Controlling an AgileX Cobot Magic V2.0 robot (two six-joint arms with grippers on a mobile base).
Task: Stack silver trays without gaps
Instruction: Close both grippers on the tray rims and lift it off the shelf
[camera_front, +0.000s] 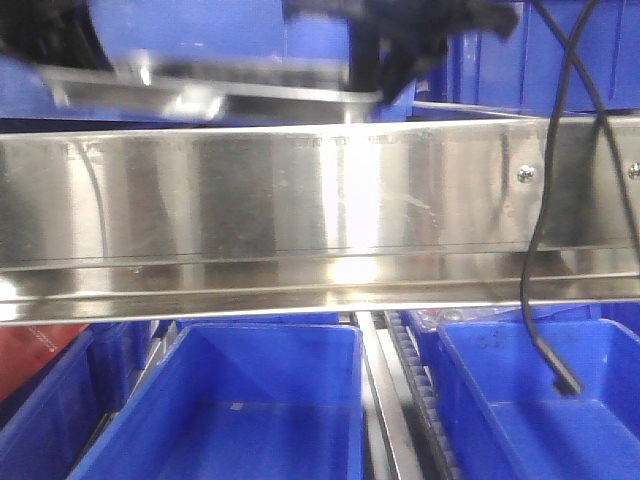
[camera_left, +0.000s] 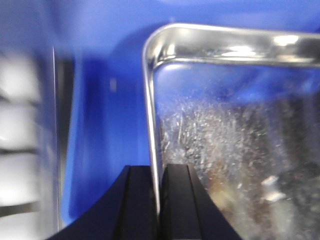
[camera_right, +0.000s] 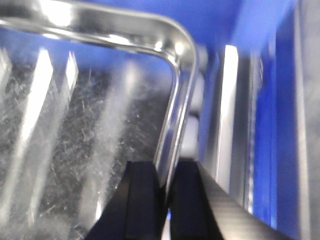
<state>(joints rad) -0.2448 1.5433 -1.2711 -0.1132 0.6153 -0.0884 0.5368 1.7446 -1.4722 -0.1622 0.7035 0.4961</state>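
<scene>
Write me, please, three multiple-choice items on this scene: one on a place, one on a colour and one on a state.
1. Where does the left gripper hold the silver tray?
A) in the middle of its floor
B) on its side rim
C) on a handle

2. What colour are the two open bins below the steel rail?
A) green
B) yellow
C) blue

3. What state is the right gripper in?
A) shut on the tray's rim
B) wide open
C) holding a cable

Answers:
1 B: the left wrist view shows the rim pinched between its fingers.
2 C: the front view shows blue plastic.
3 A: the right wrist view shows its fingers closed on the rim.
</scene>
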